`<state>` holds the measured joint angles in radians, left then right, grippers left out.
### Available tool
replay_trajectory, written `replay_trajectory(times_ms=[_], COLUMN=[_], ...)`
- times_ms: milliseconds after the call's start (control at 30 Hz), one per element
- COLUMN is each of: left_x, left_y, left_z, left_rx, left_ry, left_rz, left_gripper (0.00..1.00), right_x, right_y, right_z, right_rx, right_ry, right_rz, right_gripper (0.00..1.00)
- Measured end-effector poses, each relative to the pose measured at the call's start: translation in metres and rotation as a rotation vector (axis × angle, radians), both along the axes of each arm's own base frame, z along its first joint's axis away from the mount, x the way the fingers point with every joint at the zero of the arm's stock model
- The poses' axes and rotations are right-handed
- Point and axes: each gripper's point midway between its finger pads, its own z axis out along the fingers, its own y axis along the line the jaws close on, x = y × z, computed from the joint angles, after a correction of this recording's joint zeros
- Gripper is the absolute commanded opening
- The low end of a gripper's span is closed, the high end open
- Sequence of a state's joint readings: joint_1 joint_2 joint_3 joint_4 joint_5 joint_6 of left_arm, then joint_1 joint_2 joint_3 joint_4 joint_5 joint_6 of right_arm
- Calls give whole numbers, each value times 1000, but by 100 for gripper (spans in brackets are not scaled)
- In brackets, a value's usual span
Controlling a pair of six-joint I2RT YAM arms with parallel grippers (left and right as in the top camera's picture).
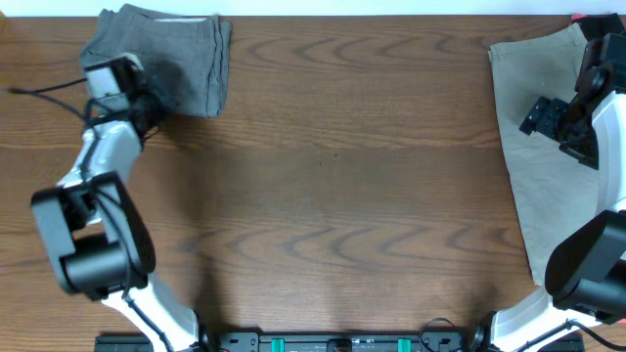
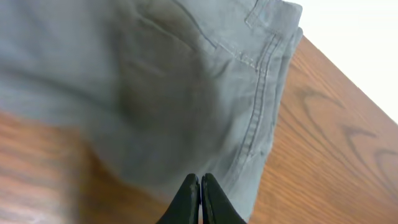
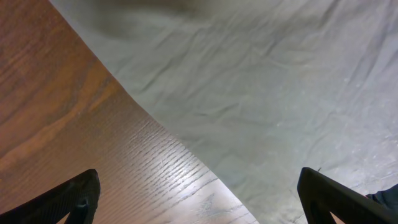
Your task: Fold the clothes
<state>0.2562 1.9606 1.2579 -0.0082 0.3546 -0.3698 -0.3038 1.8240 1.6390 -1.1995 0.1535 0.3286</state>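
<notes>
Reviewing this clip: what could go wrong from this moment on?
The left fingers are shut over the grey shorts, which lie at the table's far edge; a nudge might push them off. The right fingers gape above flat khaki shorts and may slip without catching cloth.

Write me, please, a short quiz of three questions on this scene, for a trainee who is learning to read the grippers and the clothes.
1. True or false: the right gripper is shut.
2. Which garment lies beneath it? A) khaki shorts B) a white towel C) a blue shirt
3. Fill in: the left gripper, over the dark grey shorts, has its fingers ___.

Key: 1 false, it is wide open; 2 A; 3 closed.
</notes>
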Motion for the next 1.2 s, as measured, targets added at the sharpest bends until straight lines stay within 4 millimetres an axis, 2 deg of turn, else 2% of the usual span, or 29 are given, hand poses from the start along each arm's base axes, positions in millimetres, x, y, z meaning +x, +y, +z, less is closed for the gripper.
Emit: replay_trajectory(times_ms=[100,200,267,400,567,633,700,767,867,933,1000,1067,1200], left_x=[6,3,-2,-4,-4,-3,-4,-8,-24,-42,-66,-94,-157], left_y=[-7,-7,-6,-9,-31,-42,-53,-64,-78,-86,-95,-104,-121], left_z=[-22,-50,-61,-64,-56,-43,-24,4,57,89,115,133,147], left_rx=[17,19,16,2,-98,-144,-186,-219,-258,-279,-307,-331,-374], left_ry=[19,74,106,120,91,62,29,-8,-57,-64,-47,-10,124], left_rz=[-4,3,8,-1,-91,-138,-185,-234,-291,-310,-322,-328,-348], left_gripper=[6,7,7,7,7,7,15,42,75,87,93,94,94], right_x=[0,0,0,0,0,0,0,0,0,0,0,1,1], right_y=[0,0,0,0,0,0,0,0,0,0,0,0,0], right_z=[0,0,0,0,0,0,0,0,0,0,0,0,0], right_rx=[0,0,0,0,0,0,0,0,0,0,0,0,-1], right_ry=[0,0,0,0,0,0,0,0,-1,0,-2,-3,-3], right_rz=[0,0,0,0,0,0,0,0,0,0,0,0,0], right_gripper=[99,99,99,99,99,99,99,99,99,99,99,99,99])
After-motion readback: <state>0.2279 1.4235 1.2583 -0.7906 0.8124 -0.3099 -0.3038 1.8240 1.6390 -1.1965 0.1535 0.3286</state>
